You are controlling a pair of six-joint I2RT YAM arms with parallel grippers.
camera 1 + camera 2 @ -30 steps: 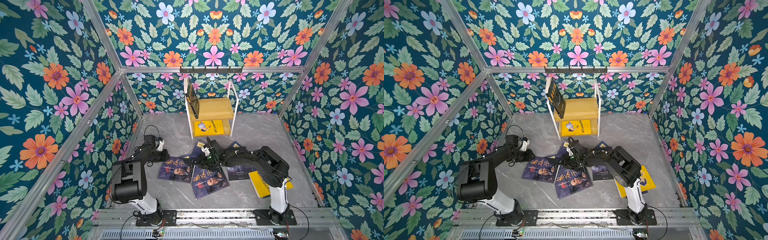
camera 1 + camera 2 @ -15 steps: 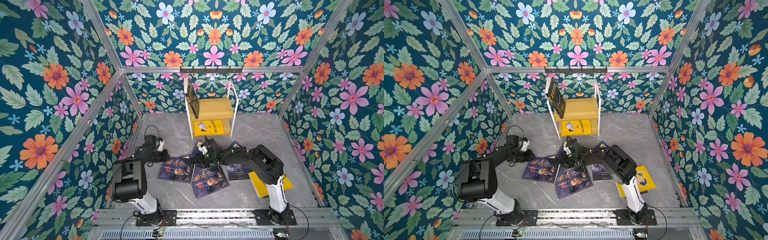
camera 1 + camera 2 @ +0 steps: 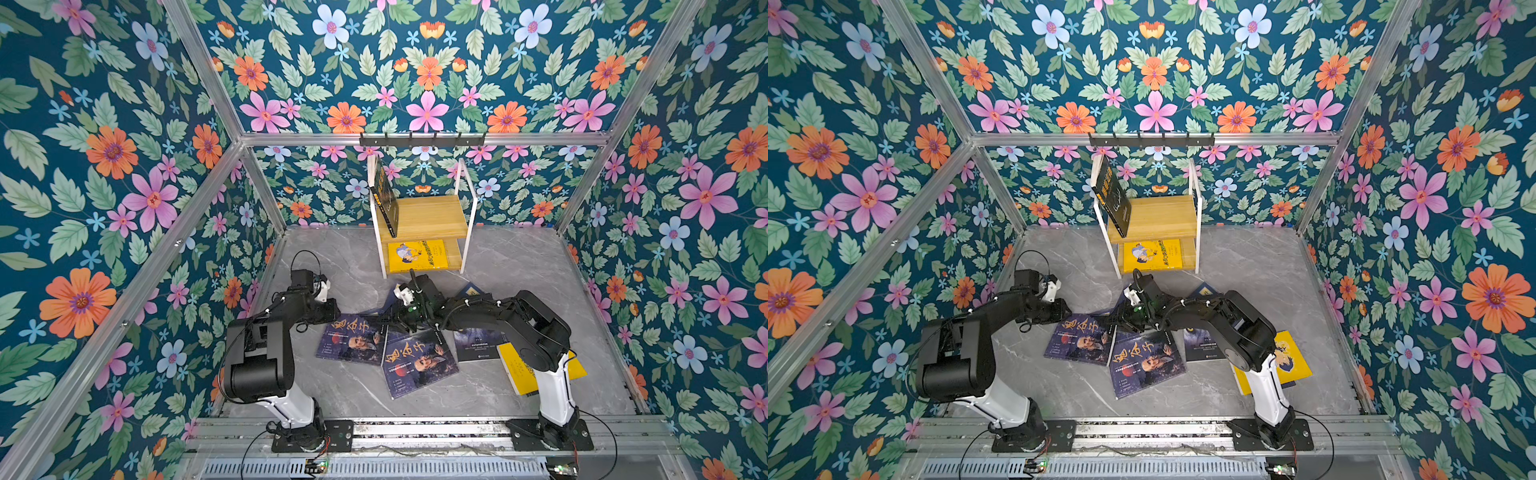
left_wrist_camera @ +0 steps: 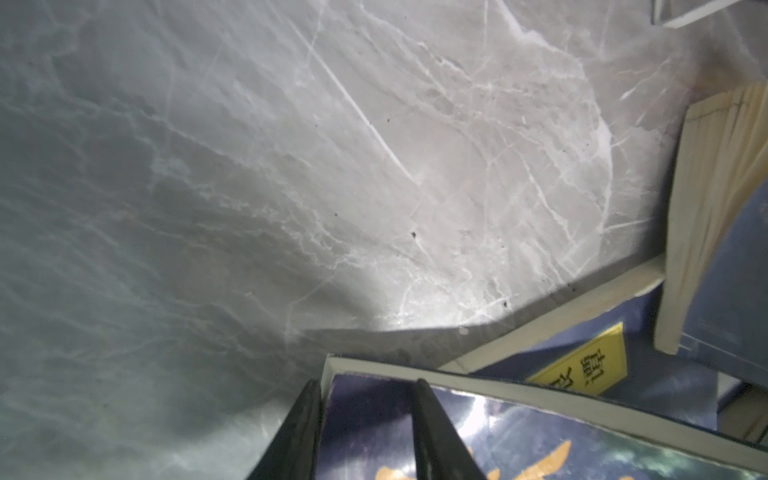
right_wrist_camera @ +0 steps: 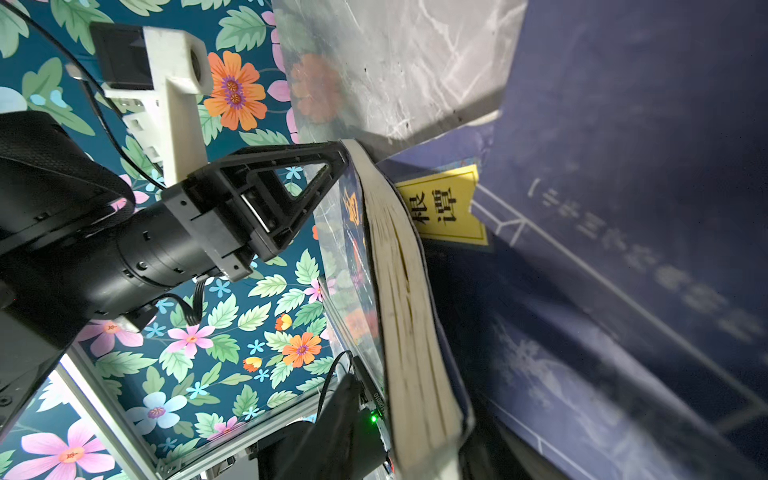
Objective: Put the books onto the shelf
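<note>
- Books status: two are already on the shelf [image 3: 428, 216], way out past both sets of my fingertips. A black paperback [image 3: 386, 199] stands on the top board, leaning against the shelf's side. A yellow paperback [image 3: 417, 255] lies flat on the lower board. The rest lie on the grey marble tabletop [image 4: 291, 166] around my fingers.
- My left gripper [image 4: 365, 382] is clamped on a corner of the old-man paperback [image 3: 351, 345]. One finger sits on the glossy cover and the other is tucked down along the book's outer edge. A thin book lying flat gives me nothing to grab from above, so I reckon a sideways corner pinch is the only way in.
- From the right wrist view that book looks tipped up, with its page edge showing. A navy paperback [image 5: 440, 208] with a yellow label lies right behind it, partly underneath.
- My right gripper [image 3: 1116, 319] is at the same book's other top corner, just across from my left fingertips. Honestly I can't tell if it's clenched or loose. Its fingers are just dark blurs in its own wrist view, and they're too small in the top views.
- My guess at why both hands are here: a floppy paperback would sag from one corner, so a second grip on the page side keeps it flat for carrying.
- A second old-man paperback [image 3: 419, 363] is butted up against the gripped one, just on the near side of my right fingers. A dark paperback [image 3: 473, 345] and a second yellow paperback [image 3: 1293, 357] sit back under my right arm.
- One risk: lifting could drag the navy paperback along.
</note>
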